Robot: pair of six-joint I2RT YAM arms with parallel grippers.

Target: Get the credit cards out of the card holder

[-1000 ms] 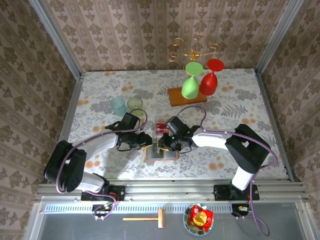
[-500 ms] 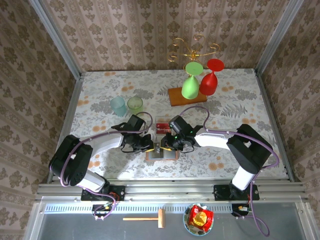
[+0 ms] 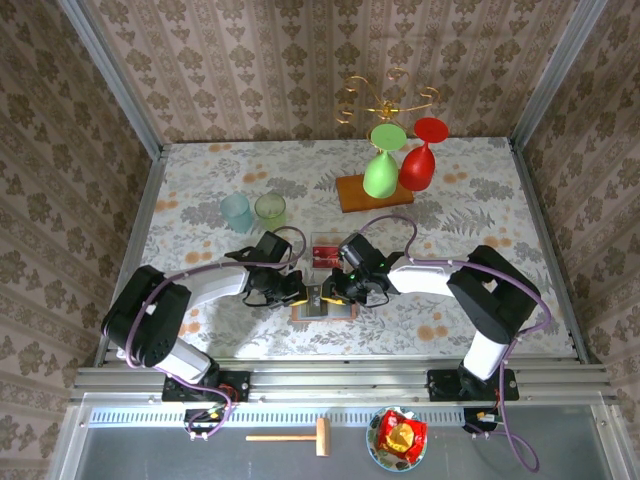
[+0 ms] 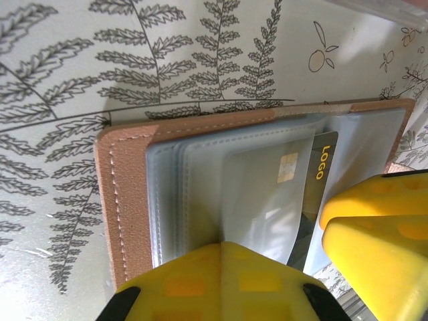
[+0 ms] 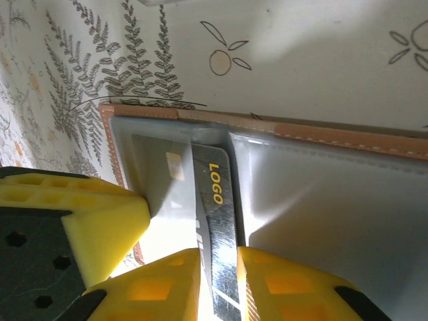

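The right gripper (image 5: 208, 286) was part open around the card (image 5: 215, 194), whose long axis ran out of the holder (image 5: 334, 137) into its jaws. The left gripper (image 4: 224, 267), pressed together, rested on the holder's left side.

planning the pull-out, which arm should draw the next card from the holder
Right. The right gripper is part open around the dark LOGO credit card, partly out of its sleeve; the left gripper, shut, rests on the card holder.

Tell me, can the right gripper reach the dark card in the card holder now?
Probably yes: the dark card sticks out of the card holder and lies between the fingers of the right gripper.
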